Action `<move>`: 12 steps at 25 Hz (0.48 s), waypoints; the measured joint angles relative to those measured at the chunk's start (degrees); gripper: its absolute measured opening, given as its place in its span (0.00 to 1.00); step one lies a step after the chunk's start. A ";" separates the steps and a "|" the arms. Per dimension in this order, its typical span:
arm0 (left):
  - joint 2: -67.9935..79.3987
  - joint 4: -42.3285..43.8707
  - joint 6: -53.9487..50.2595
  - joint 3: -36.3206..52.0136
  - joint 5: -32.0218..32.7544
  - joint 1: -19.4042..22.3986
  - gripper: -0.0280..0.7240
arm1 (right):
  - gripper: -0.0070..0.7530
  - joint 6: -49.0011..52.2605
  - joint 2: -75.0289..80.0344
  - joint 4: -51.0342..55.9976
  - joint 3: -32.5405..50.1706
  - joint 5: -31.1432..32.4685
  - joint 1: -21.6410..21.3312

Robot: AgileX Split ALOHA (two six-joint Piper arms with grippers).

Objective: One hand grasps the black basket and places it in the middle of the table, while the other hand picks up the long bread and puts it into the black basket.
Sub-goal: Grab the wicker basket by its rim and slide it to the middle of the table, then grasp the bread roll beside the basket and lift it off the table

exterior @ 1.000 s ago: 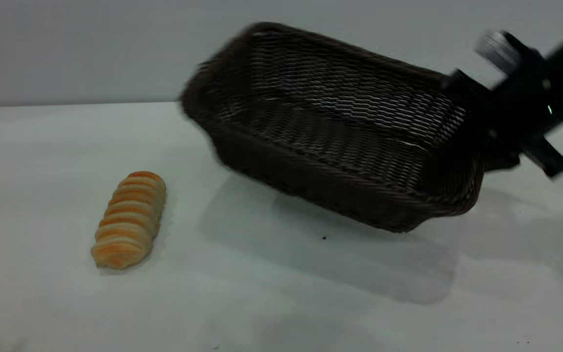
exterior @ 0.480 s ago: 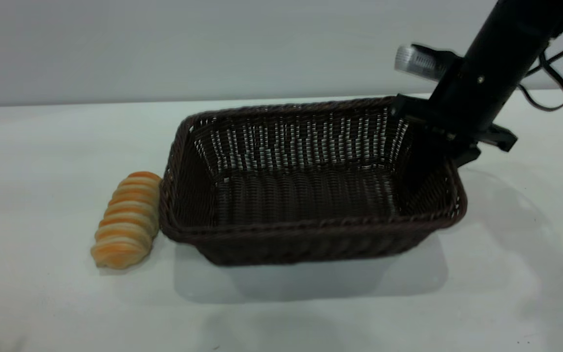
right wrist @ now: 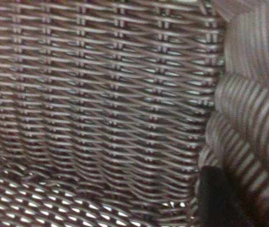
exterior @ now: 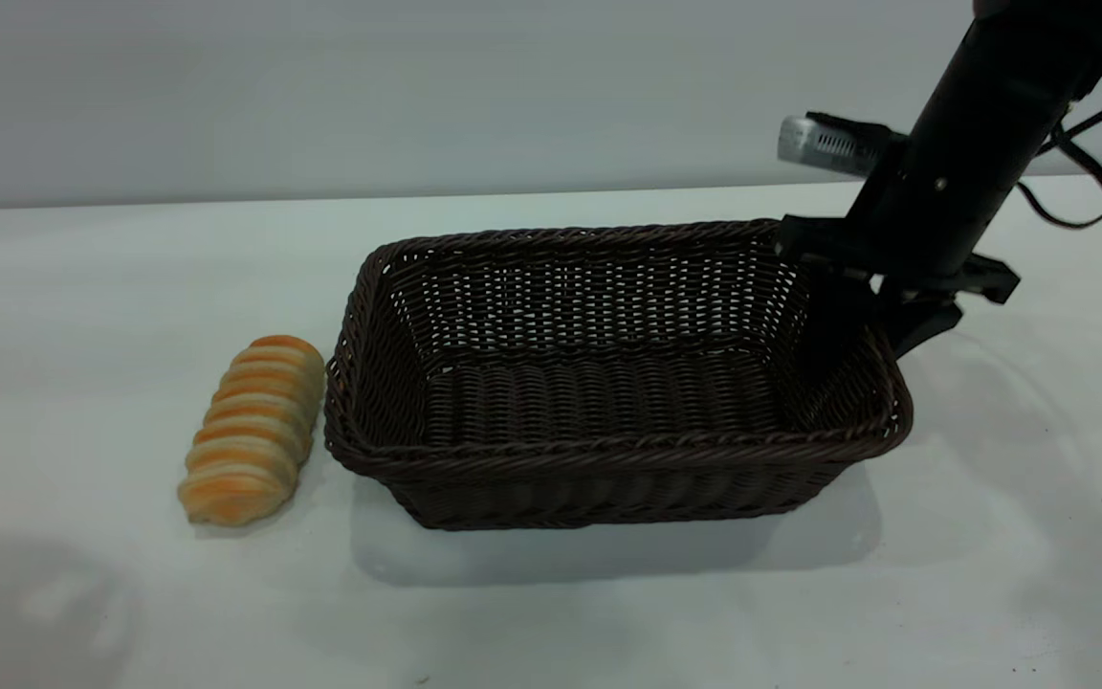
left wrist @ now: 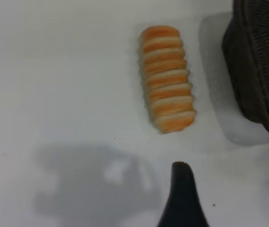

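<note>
Basket point(exterior: 608, 383) sits mid-surface point(exterior: 111, 277), right gripper point(exterior: 881, 316) opening around its rim. Next: finish release; left gripper point(left wrist: 182, 189), fingers' state unclear, takes the long bread point(exterior: 253, 429).

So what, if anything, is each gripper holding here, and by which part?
The right gripper holds nothing; it is letting go of the black basket's right end wall. The left gripper holds nothing.

woven wicker black basket point(exterior: 608, 450), ridged long bread point(exterior: 254, 431)
</note>
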 joint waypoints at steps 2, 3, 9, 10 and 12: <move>4.55 -1.08 0.00 -0.06 -2.48 -0.60 0.81 | 0.60 -0.50 -1.86 -1.20 0.00 0.29 -0.51; 7.16 -1.44 0.06 -0.19 -3.37 -1.17 0.81 | 0.65 -0.82 -2.99 -2.31 0.00 0.44 -0.69; 21.60 -2.31 0.23 -0.63 -10.85 -5.26 0.81 | 0.73 -1.46 -15.82 -8.46 0.00 6.33 -1.53; 23.96 -2.37 0.23 -1.12 -11.62 -5.91 0.81 | 0.72 -1.76 -18.05 -8.51 0.00 8.83 -1.53; 28.39 -2.42 0.30 -2.74 -12.55 -6.97 0.81 | 0.70 -2.73 -23.59 -8.51 0.17 14.22 -1.53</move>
